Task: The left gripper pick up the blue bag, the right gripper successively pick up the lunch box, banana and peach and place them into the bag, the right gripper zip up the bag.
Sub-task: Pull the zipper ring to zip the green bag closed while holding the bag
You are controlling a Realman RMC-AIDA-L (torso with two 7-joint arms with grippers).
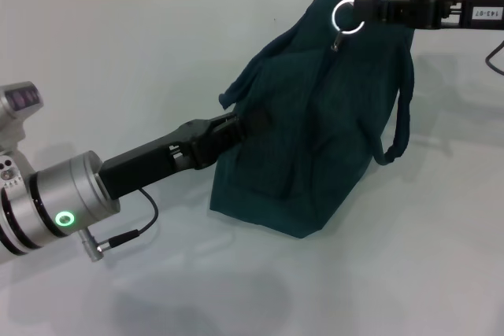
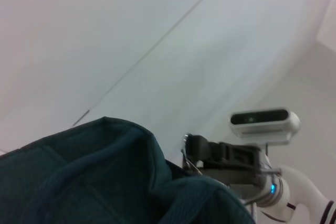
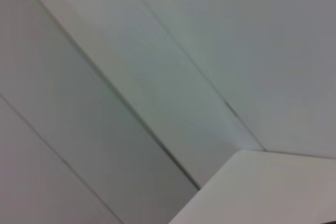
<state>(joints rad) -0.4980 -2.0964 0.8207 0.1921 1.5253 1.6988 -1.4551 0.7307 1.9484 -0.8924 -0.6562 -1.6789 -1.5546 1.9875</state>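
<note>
The blue bag [image 1: 315, 131] stands upright on the white table, its top edges drawn together. My left gripper [image 1: 240, 126] is shut on the bag's fabric at its left side, low below the rim. My right gripper [image 1: 376, 10] reaches in from the right at the bag's top and is shut on the white zipper ring [image 1: 346, 16]. The left wrist view shows the bag's rim [image 2: 105, 171] with the right gripper [image 2: 195, 153] beyond it. The lunch box, banana and peach are out of view. The right wrist view shows only wall.
A bag strap [image 1: 402, 123] hangs down the bag's right side. A black cable [image 1: 130, 230] loops from my left arm to its gripper. A dark cable [image 1: 496, 57] lies at the right edge.
</note>
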